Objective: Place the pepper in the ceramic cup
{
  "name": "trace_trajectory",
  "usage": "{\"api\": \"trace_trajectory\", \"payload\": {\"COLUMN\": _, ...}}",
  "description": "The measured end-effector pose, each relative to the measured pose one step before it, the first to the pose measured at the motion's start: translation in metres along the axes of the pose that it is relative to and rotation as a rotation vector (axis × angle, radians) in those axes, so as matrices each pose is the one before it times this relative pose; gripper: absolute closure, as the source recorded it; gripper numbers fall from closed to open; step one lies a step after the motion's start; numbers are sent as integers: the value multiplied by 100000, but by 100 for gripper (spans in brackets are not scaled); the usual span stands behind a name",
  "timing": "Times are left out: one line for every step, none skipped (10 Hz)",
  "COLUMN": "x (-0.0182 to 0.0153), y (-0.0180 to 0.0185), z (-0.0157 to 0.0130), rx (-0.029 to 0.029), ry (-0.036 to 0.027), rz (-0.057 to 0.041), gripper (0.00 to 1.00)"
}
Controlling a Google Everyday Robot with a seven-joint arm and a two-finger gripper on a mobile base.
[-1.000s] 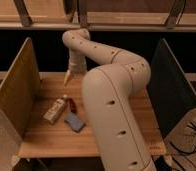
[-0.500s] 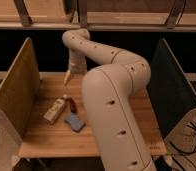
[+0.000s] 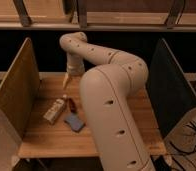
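Note:
The pepper [image 3: 71, 105] is a small dark-red slender thing lying on the wooden table [image 3: 46, 141], left of the middle. My gripper [image 3: 67, 81] hangs at the end of the arm over the far left part of the table. It is beyond the pepper and apart from it. No ceramic cup is in view. The large cream arm [image 3: 111, 105] covers the middle and right of the table.
A cream white-capped bottle [image 3: 55, 110] lies just left of the pepper. A blue-grey flat block [image 3: 74, 122] lies just in front of it. A tan side panel [image 3: 16, 95] stands at the left and a dark panel [image 3: 171, 90] at the right.

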Motion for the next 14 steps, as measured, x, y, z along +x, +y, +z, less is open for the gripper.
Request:
{"api": "trace_trajectory", "payload": {"x": 225, "y": 840, "z": 1832, "rx": 608, "ry": 3279, "rz": -2800, "gripper": 22}}
{"api": "trace_trajectory", "payload": {"x": 54, "y": 193, "z": 1041, "rx": 121, "ry": 2008, "rz": -769, "gripper": 22}}
{"api": "trace_trajectory", "payload": {"x": 1, "y": 109, "z": 1005, "rx": -278, "ry": 1991, "rz": -219, "gripper": 22}}
{"api": "trace_trajectory", "payload": {"x": -18, "y": 64, "z": 693, "rx": -239, "ry": 1493, "rz": 123, "gripper": 22}}
{"api": "trace_trajectory", "payload": {"x": -29, "y": 73, "z": 92, "rx": -134, "ry": 258, "rz": -16, "gripper": 22}}
{"api": "trace_trajectory", "payload": {"x": 13, "y": -39, "z": 54, "rx": 22, "ry": 94, "rz": 44, "gripper": 22}}
{"api": "trace_trajectory", "payload": {"x": 26, "y": -124, "z": -48, "rx": -58, "ry": -87, "rz": 188, "gripper": 22}}
{"api": "trace_trajectory", "payload": {"x": -14, "y": 37, "z": 22, "rx": 137, "ry": 29, "rz": -148, "gripper": 22}}
{"api": "trace_trajectory", "payload": {"x": -22, "y": 120, "z": -133, "rx": 654, "ry": 39, "rz": -491, "gripper": 22}}
{"api": "trace_trajectory", "payload": {"x": 165, "y": -78, "z": 195, "rx": 2074, "ry": 1513, "rz": -610, "gripper": 22}}
{"api": "trace_trajectory", "payload": {"x": 166, "y": 228, "z": 765, "rx": 1362, "ry": 2419, "rz": -638, "gripper": 22}}
{"api": "trace_trajectory", "payload": {"x": 166, "y": 166, "z": 1049, "rx": 932, "ry": 3102, "rz": -127, "gripper": 22}}
{"api": "trace_trajectory", "payload": {"x": 118, "y": -160, "z": 837, "rx": 591, "ry": 2401, "rz": 765, "gripper": 22}}
{"api": "trace_trajectory", "payload": {"x": -16, "y": -21, "z": 553, "rx": 124, "ry": 1620, "rz": 602, "gripper": 22}}
